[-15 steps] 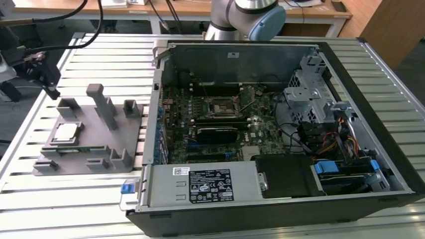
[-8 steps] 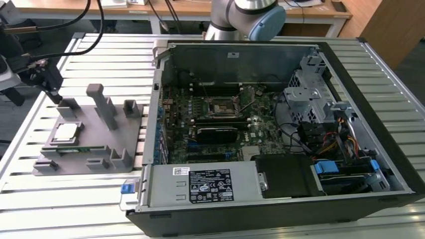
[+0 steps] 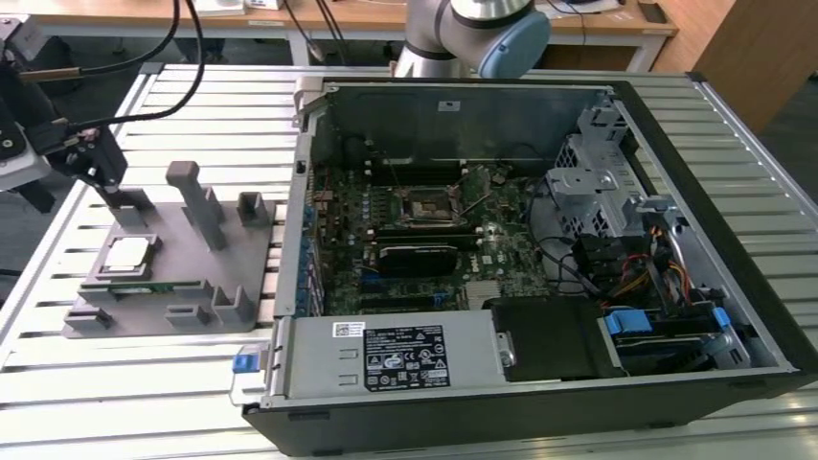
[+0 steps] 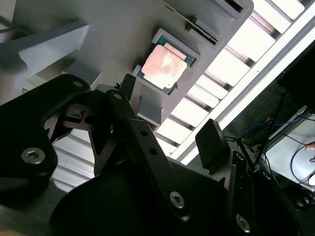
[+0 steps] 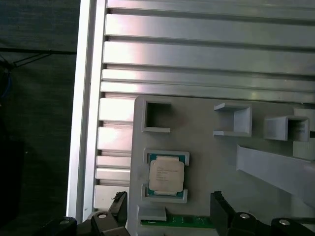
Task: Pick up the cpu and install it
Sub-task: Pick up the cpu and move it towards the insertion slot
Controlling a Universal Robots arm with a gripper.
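The cpu (image 3: pixel 128 254), a small square chip with a pale metal top, lies flat in a recess of the grey plastic fixture (image 3: pixel 192 273) on the exterior view's left. In both wrist views the cpu (image 4: pixel 164 66) (image 5: pixel 166 175) sits in its framed pocket. My gripper (image 3: pixel 105 187) hovers over the fixture's far end, just beyond the cpu and above it. Both wrist views show my gripper (image 4: pixel 170 105) (image 5: pixel 169 206) open, its black fingers (image 5: pixel 118 204) spread wide with nothing between them. The motherboard socket (image 3: pixel 426 203) lies inside the open computer case (image 3: pixel 715 220).
A green memory stick (image 3: pixel 147 286) lies in a fixture slot beside the cpu. Grey posts (image 3: pixel 198 201) rise from the fixture close to my gripper. The case's wall (image 3: pixel 305 220) stands between fixture and motherboard. A slatted aluminium table (image 3: pixel 77 383) carries everything.
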